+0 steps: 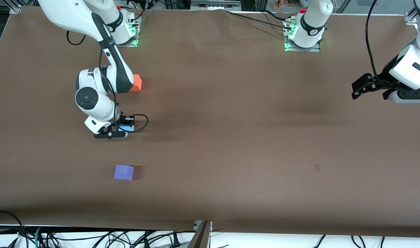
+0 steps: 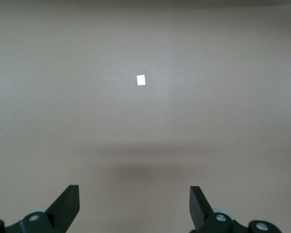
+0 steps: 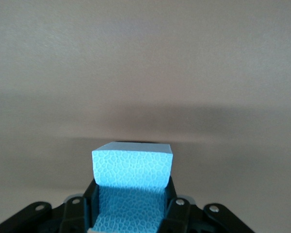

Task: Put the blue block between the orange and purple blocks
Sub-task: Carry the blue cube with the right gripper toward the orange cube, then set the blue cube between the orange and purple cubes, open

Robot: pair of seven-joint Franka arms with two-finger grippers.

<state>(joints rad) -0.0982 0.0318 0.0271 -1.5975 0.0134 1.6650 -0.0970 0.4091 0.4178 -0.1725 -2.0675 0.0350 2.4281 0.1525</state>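
My right gripper (image 1: 117,132) is shut on the light blue block (image 1: 128,128), low over the table between the orange block (image 1: 137,82) and the purple block (image 1: 123,172). In the right wrist view the blue block (image 3: 132,170) sits clamped between the gripper's (image 3: 131,190) black fingers (image 3: 176,206). I cannot tell whether the block touches the table. The orange block is partly hidden by the right arm. My left gripper (image 1: 358,90) waits open and empty in the air at the left arm's end of the table; it also shows in the left wrist view (image 2: 134,196).
The brown table (image 1: 230,120) is bare around the blocks. A small white square mark (image 2: 141,80) lies on the table under the left gripper. Cables hang along the table edge nearest the front camera (image 1: 127,237).
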